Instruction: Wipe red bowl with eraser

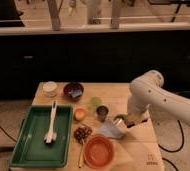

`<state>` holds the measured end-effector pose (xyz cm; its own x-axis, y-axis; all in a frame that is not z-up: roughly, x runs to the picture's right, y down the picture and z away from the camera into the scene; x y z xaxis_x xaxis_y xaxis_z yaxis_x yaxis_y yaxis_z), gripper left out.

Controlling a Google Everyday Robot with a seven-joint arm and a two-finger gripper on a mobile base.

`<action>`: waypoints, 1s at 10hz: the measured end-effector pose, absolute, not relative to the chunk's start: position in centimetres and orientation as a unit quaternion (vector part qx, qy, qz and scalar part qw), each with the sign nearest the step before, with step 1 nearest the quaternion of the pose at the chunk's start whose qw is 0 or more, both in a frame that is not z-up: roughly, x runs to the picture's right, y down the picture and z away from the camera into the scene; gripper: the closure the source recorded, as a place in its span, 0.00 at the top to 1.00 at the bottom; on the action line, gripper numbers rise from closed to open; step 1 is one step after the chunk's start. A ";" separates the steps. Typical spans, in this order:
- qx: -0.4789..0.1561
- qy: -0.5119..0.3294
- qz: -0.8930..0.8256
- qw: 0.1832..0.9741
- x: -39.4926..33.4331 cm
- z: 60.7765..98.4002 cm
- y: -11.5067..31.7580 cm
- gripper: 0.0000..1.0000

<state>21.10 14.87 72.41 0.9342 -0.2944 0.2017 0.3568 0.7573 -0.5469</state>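
My tool is clenched shut, well above the table, at the grey cloth's upper edge. Whether it pinches anything, I can't tell. The red bowl sits just in front of the cloth, apart from my tool.

A wooden table stands on pale floor before a dark wall, perhaps glazed above.
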 end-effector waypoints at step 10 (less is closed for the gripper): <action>-0.305 -0.080 -0.212 0.925 17.6 69.9 19.5 0.03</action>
